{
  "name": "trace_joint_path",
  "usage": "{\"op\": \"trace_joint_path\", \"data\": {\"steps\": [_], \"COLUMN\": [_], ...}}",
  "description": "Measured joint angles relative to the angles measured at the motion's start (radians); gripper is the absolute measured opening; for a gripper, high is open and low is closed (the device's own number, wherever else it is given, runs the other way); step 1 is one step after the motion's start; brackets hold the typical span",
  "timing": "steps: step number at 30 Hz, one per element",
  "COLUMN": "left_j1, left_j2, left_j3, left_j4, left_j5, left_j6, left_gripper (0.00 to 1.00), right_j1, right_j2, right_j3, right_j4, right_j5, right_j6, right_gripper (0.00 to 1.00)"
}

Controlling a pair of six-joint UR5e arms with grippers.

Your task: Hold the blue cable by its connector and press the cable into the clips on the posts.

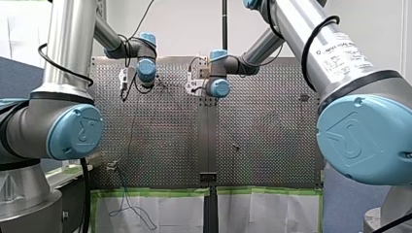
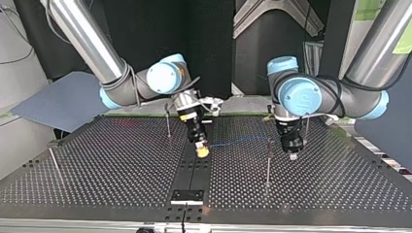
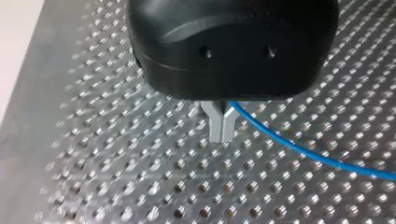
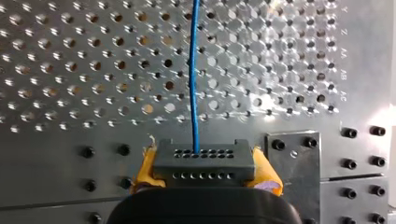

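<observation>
**Inspector:** Claw states, cable location?

**Operator:** My right gripper [image 4: 205, 173] clamps the connector [image 4: 204, 158]. My left gripper [image 3: 222, 128] is pinched shut on the blue cable [image 4: 194, 84], which spans between them over the table [image 2: 97, 165]. Judged light, limp: steer by the rigid connector.

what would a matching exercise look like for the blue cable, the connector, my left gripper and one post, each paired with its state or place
Things:
1 blue cable
2 connector
3 my left gripper
4 post

States or places:
a grey, clamped between yellow pads
b runs out of the connector and on above the table
c shut on the cable
d stands upright on the table

Pairs: 1-b, 2-a, 3-c, 4-d
</observation>
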Motion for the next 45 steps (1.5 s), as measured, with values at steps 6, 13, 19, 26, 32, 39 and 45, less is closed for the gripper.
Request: {"op": "trace_joint_path", "data": {"steps": [6,13,19,26,32,39,45], "left_j1": [0.025,0.072,0.084,0.086,0.086,0.084,0.077], "left_j2": [-0.034,-0.042,-0.070,-0.081,-0.082,-0.082,-0.082], "left_j3": [0.048,0.061,0.083,0.088,0.088,0.088,0.088], "left_j4": [-0.016,-0.010,-0.020,-0.022,-0.021,-0.027,-0.062], "left_j5": [0.021,0.075,0.099,0.108,0.109,0.101,0.058], "left_j6": [-0.015,-0.032,-0.038,-0.038,-0.039,-0.039,-0.010], "left_gripper": [0.00,0.00,0.00,0.00,0.00,0.12,0.94], "right_j1": [-0.015,-0.024,-0.027,-0.032,-0.040,-0.044,-0.044], "right_j2": [0.021,0.063,0.080,0.085,0.086,0.088,0.088], "right_j3": [-0.035,-0.092,-0.127,-0.134,-0.138,-0.138,-0.138], "right_j4": [0.006,0.029,0.042,0.046,0.047,0.049,0.059], "right_j5": [0.000,-0.001,-0.003,-0.004,-0.004,-0.005,-0.004], "right_j6": [0.004,0.005,0.005,0.005,0.005,0.005,0.005], "right_gripper": [0.00,0.00,0.00,0.00,0.00,0.00,0.00]}}
